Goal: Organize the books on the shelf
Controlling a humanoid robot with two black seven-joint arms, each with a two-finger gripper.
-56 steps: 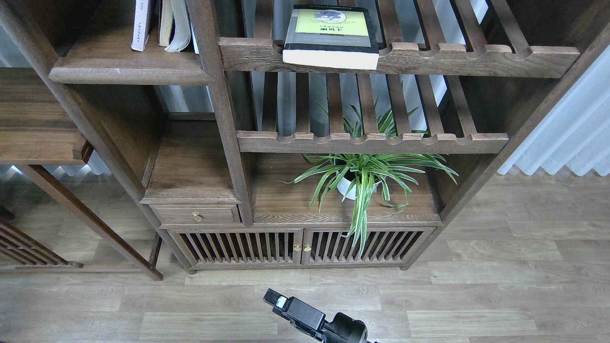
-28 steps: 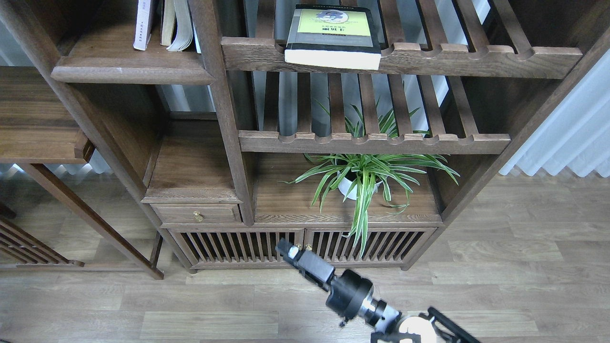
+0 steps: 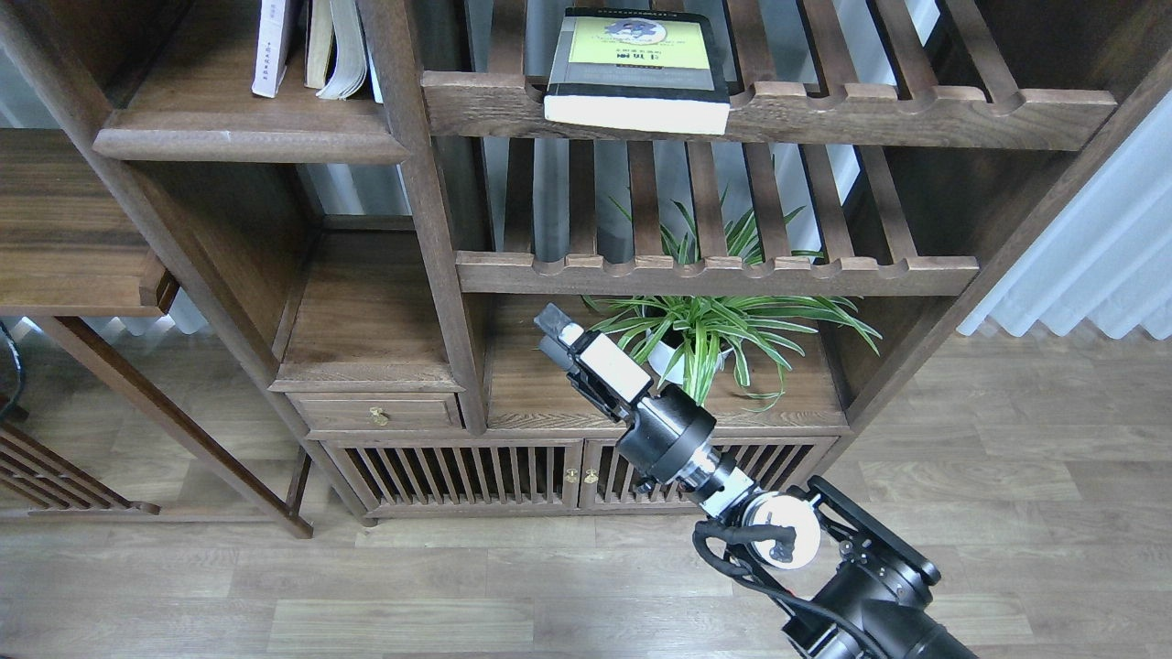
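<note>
The thick yellow-green book lies flat on the upper slatted rack, its pale page edge hanging over the notched front rail toward me. It sits at the left end of that rack, just right of the upright post. Left of the post, on the solid dark-brown shelf with the rounded front edge, a pale lavender-white book stands upright, and just right of it stand more books whose covers I cannot make out; only their lower ends are in view.

My right gripper comes up from the lower right on its black arm and hangs in front of the lower open compartment, well below the yellow-green book and touching nothing. Its fingers are dark and seen nearly end-on, so I cannot tell whether they are apart or together. My left arm is out of view but for a bit of its dark cable at the left edge.

Just right of the gripper and farther back, a spider plant in a white pot stands on the board under the lower slatted rack. Below that are slatted cabinet doors with brass knobs, and above their left part a small drawer. Wood flooring runs across the near side, and a pale curtain hangs at the right.
</note>
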